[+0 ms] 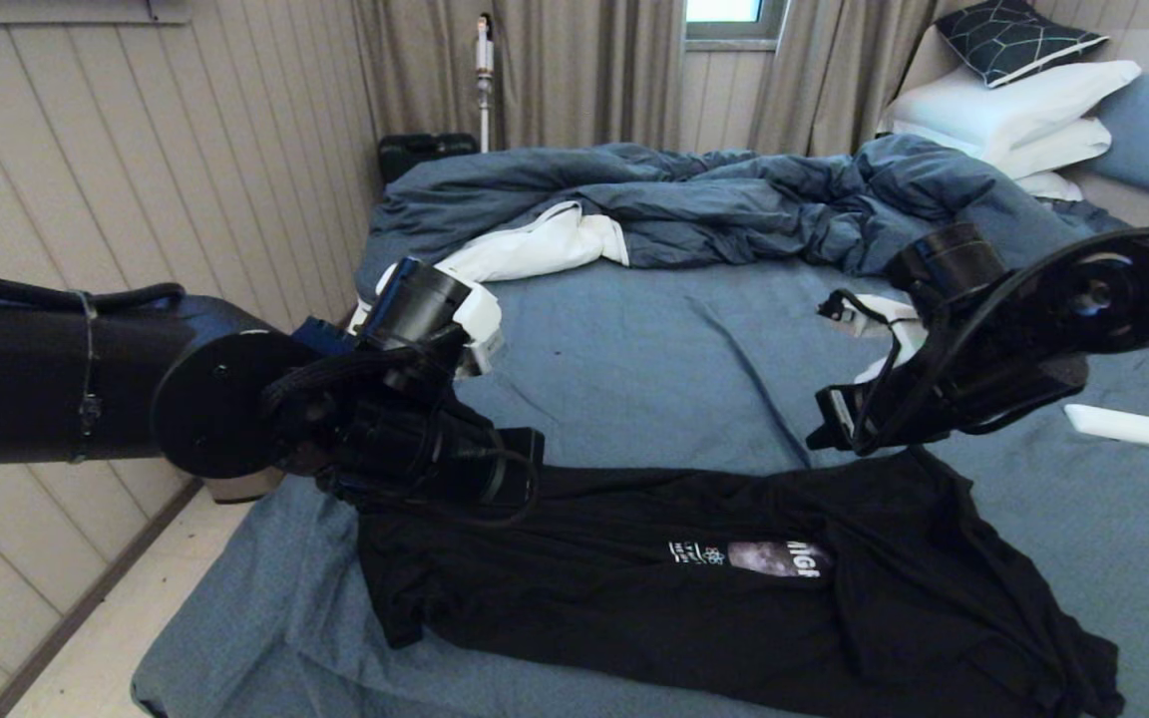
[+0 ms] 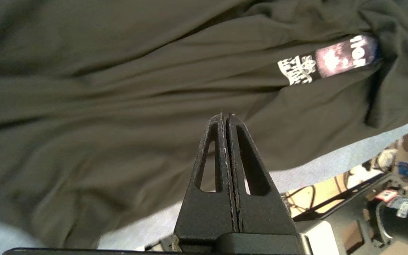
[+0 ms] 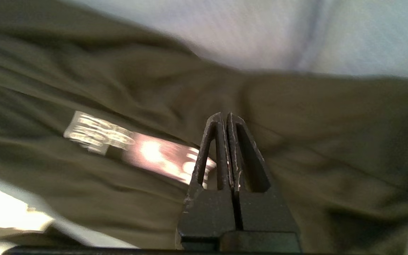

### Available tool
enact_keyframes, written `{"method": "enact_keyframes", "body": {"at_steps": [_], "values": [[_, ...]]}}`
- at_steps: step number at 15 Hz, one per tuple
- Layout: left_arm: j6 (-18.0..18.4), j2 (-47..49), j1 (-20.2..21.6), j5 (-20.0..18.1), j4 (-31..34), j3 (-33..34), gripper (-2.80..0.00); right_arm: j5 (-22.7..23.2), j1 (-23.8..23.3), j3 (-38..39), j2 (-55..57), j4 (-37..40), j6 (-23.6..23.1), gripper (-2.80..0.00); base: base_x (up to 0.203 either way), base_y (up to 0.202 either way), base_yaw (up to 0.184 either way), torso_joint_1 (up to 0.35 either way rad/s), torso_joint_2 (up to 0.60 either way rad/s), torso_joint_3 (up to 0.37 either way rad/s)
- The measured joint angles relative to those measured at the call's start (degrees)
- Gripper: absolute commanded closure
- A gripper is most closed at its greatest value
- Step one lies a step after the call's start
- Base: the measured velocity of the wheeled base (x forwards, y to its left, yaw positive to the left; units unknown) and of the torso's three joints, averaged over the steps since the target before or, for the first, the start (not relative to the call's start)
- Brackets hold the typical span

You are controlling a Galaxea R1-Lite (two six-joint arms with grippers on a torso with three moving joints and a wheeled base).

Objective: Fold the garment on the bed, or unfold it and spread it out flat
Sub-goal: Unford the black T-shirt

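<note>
Although the large black short-sleeved cotton T-shirt [image 1: 734, 598] lies near the foot edge of the wide bed with its blue-grey sheet [image 1: 634, 369], it is neither neatly folded nor spread flat: I judge the work roughly midway. Its body is doubled lengthwise into a long band, so that only a strip of the grey moon print and white lettering [image 1: 754, 556] peeps out at a fold, and the cloth at my right end is bunched and creased. What is left, as I read it, is either to open that band out or to square it up and fold it across.

My left gripper [image 2: 227, 117] has its fingers pressed together on nothing, poised above the shirt's wrinkled cloth. My right gripper [image 3: 225, 117] is likewise closed and empty, above the shirt close to the print.

From my head I see the whole layout: the rumpled dark blue duvet with white lining [image 1: 694, 199] beyond, white pillows [image 1: 1013, 110] by the headboard, both arms over the shirt. Only my left wrist camera shows the left gripper's closed fingertips; the head camera hides them behind the arm.
</note>
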Motion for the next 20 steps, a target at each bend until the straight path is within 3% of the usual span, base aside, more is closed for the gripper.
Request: {"method": "enact_keyframes", "body": {"at_steps": [3, 7, 9, 13, 14, 20], "values": [[0.31, 3.65, -0.35, -3.36, 0.09, -3.15, 0.00, -5.47, 0.35, 1.15, 0.30, 0.70, -2.96, 0.00, 0.000, 0.000, 0.000, 0.000, 0.00, 0.000], [-0.08, 7.70, -1.37, -4.06, 0.38, -4.45, 0.00, -10.71, 1.21, 5.44, 0.08, 0.25, -8.08, 0.00, 0.000, 0.000, 0.000, 0.000, 0.00, 0.000], [-0.25, 8.96, -2.59, -4.09, 0.49, -4.18, 0.00, -11.20, 1.38, 7.15, -1.11, 0.45, -10.55, 0.00, 0.000, 0.000, 0.000, 0.000, 0.00, 0.000], [-0.39, 9.82, -3.30, -4.11, 0.44, -4.13, 0.00, -11.44, 2.36, 10.25, -5.00, 0.31, -10.80, 0.00, 0.000, 0.000, 0.000, 0.000, 0.00, 0.000], [-0.39, 9.90, -3.35, -4.08, 0.41, -4.17, 0.00, -11.22, 2.34, 11.13, -6.04, 0.24, -10.72, -2.80, 0.000, 0.000, 0.000, 0.000, 0.00, 0.000], [-0.38, 10.11, -3.41, -4.12, 0.46, -4.41, 0.00, -11.04, 0.74, 12.82, -7.51, 0.68, -13.82, -2.80, 0.000, 0.000, 0.000, 0.000, 0.00, 0.000]]}}
